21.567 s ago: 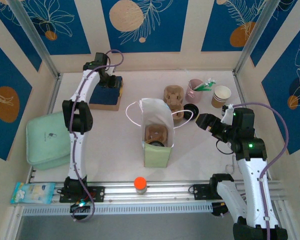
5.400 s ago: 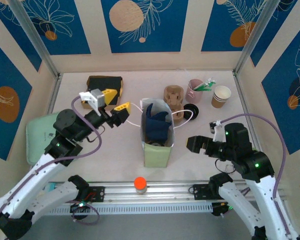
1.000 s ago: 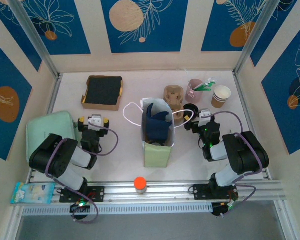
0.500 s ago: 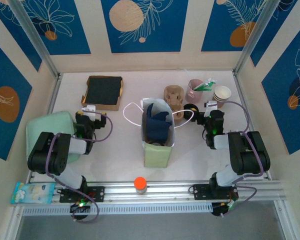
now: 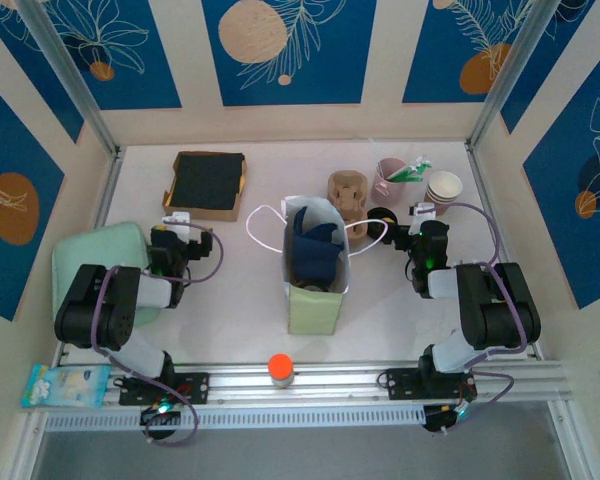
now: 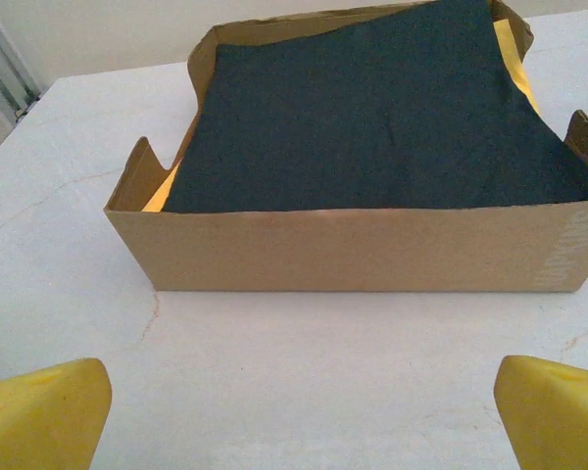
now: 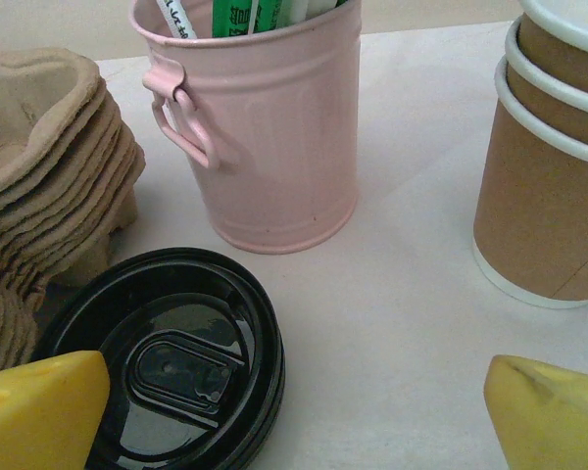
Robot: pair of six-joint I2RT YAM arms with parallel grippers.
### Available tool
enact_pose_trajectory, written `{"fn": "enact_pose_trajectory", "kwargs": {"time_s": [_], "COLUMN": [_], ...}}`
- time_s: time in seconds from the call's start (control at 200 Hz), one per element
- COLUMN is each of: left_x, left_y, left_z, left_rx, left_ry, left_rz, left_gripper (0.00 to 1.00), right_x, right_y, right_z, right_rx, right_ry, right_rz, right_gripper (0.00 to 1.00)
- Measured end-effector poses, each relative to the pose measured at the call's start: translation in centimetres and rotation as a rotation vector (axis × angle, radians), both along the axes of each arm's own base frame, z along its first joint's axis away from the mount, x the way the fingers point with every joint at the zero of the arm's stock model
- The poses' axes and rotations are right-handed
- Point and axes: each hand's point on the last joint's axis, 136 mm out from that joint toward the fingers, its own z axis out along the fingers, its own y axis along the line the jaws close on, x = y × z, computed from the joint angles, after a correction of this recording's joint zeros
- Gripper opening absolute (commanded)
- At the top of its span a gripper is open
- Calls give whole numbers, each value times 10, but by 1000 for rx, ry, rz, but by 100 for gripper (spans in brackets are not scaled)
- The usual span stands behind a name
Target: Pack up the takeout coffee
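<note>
Since the green paper bag (image 5: 315, 290) in the middle of the tabletop (image 5: 240, 290) already has a dark napkin (image 5: 313, 245) poking from its top, above what looks like a cup low inside, the packing seems close to done. I cannot tell whether anything more is owed. The left tool (image 6: 299, 401) sits low near the left edge, jaws spread and empty, facing the napkin box (image 6: 372, 235). The right tool (image 7: 294, 411), likewise wide and empty, faces the black lids (image 7: 176, 362). The bag stands between the two, apart from both.
</note>
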Motion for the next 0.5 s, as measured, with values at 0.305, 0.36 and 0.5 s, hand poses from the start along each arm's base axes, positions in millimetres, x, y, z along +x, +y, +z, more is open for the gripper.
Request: {"fn": "enact_pose_trajectory", "kwargs": {"time_s": [0.305,0.36,0.5], "left_x": [0,0,0], "left_y": [0,0,0], "left_z": [0,0,0], "left_rx": [0,0,0], "left_ry": [0,0,0], "left_rz": [0,0,0], "left_gripper": [100,100,100], "right_x": [0,0,0], "right_y": [0,0,0], "right_z": [0,0,0], "right_rx": [1,1,1], "right_ry": [0,0,0], "right_rz": [0,0,0], "right_gripper": [99,99,99]}}
